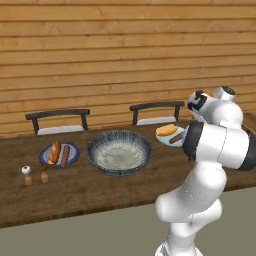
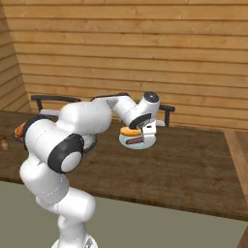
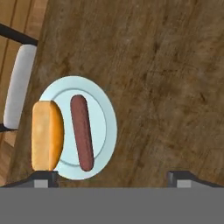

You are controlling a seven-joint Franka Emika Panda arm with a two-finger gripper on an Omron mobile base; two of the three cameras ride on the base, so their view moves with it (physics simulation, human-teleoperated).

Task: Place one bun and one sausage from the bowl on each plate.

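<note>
Your claw hangs wide and empty above the pale plate; bun and sausage lie parallel (bowl empty).

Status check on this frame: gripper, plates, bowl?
Gripper open, above teal plate. Bun and sausage on each plate. Bowl emptied. Nothing in the way.

The bun is golden orange and the sausage is dark red-brown. The plate is pale teal. The counter is brown wood.
</note>
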